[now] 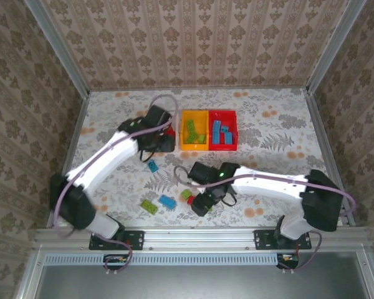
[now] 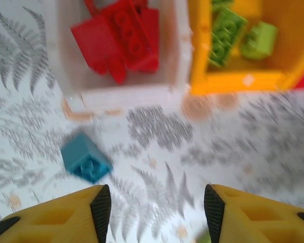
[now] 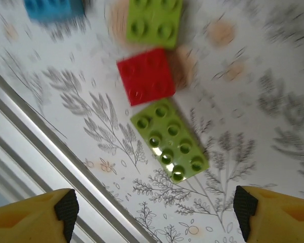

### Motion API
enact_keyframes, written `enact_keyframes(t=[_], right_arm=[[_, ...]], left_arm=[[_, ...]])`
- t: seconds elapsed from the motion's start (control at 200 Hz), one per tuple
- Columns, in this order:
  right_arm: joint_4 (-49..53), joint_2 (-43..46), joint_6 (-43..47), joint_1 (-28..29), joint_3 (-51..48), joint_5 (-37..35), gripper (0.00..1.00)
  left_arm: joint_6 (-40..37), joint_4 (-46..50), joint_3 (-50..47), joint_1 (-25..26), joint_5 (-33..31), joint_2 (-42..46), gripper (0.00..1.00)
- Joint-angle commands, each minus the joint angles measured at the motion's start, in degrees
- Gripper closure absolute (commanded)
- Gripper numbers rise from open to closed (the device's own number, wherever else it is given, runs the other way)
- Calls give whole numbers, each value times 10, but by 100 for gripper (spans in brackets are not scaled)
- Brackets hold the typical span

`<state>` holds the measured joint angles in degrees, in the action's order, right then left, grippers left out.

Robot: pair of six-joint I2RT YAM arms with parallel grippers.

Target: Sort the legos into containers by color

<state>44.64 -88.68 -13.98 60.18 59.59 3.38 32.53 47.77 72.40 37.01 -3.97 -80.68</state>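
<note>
Right wrist: right claw point(image 3: 152, 207) gapes (left claw point(image 2: 157, 207) too) near the table edge point(image 3: 35, 147).

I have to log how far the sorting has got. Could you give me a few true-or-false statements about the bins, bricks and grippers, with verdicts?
1. The white bin holds red bricks. True.
2. The yellow bin holds blue bricks. False: it holds green bricks; the blue bricks are in the red bin.
3. The left gripper has its jaws shut on a brick. False: the jaws stand open and empty; a loose blue brick lies on the table ahead of them.
4. Ahead of the open right gripper, a loose red brick lies on the table next to a long green brick. True.
</note>
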Motion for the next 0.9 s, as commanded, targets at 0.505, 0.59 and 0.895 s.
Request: enact_keyframes(t=[0.505,0.59,0.895], right_arm=[[64,-212,47,10,102,-49,42],[71,-220,39,10,98,-56,47],[83,-164,19,-11,74,-103,69]], left_arm=[[170,-63,-240,28,62,344,40],[170,-68,-242,30,65,343,40],[163,-108,-238,32,77,317,40]])
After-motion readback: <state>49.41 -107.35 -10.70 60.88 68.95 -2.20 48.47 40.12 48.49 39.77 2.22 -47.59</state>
